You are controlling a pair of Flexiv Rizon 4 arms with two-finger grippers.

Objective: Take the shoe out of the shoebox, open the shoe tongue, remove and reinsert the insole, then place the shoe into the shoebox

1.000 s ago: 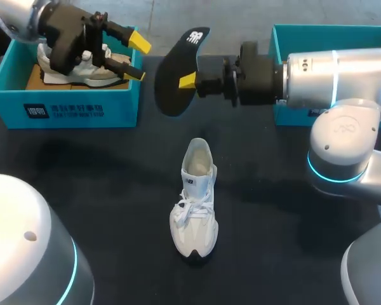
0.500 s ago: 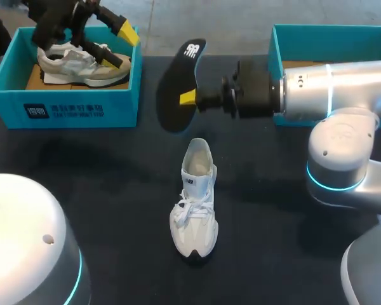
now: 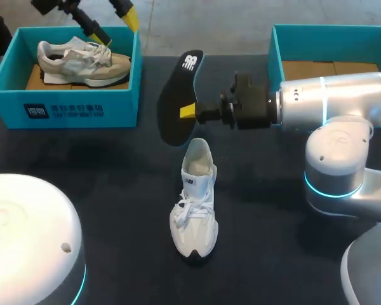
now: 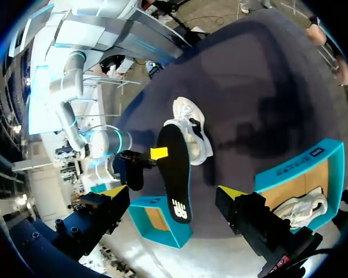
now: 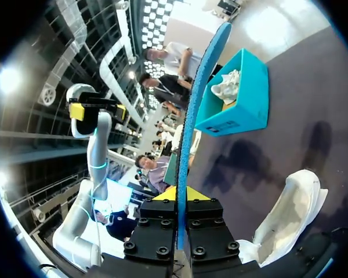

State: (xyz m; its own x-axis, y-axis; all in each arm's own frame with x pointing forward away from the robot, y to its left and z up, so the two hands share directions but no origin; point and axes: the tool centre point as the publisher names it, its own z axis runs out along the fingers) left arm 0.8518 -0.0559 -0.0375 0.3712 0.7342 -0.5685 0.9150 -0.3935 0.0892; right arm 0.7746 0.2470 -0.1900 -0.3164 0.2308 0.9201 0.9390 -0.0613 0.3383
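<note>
Progress stood near the midpoint, by my reckoning: the shoe (image 3: 194, 202) was out of its box and stood upright on the worktop (image 3: 101, 190), toe toward the robot; the insole (image 3: 180, 95) was out, clamped on edge in the right claw (image 3: 188, 113) and held in the air just behind the shoe's heel. What remained, as I judged it, was to slide the insole back in and set the shoe into a box. The left claw (image 3: 111, 22) hung above the left box (image 3: 63, 111), fingers spread and gripping nothing; a second shoe (image 3: 82, 60) lay in that box; the right box (image 3: 276, 44) showed only cardboard lining.

Much was hidden: the insole covered the right claw's far finger in the head view; the right arm covered part of the right box; the left arm ran off the view's edge; whether the tongue was pulled open I could not tell.
</note>
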